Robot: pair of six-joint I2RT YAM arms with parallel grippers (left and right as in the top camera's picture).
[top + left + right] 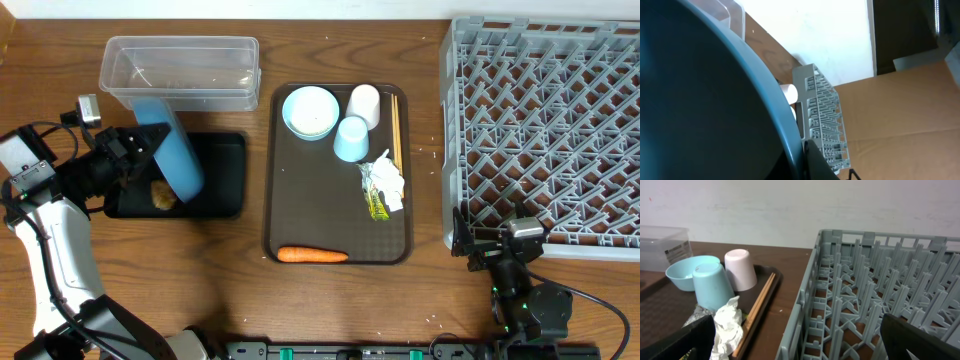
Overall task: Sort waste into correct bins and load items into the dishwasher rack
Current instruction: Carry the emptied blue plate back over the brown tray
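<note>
Left gripper (135, 150) clamps the tilted light blue dish (172, 148) over the black tray (225, 175), left of frame; brown lump (162, 196) apparently already inside. Right gripper (497, 240) gapes; rack (540, 130) empty, carrot (312, 255) unsorted.

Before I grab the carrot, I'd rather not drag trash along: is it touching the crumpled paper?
Apart. Overhead view shows bare brown tray between the carrot and the crumpled paper.

Found a brown wood-grain desk (330, 310), evenly lit. Backed by a plain matte white wall (790, 205) with one small red mark near its left edge. Noted in the left wrist view a brown cardboard panel (900, 110) beyond the desk, with a dark recess (900, 30) above it.
</note>
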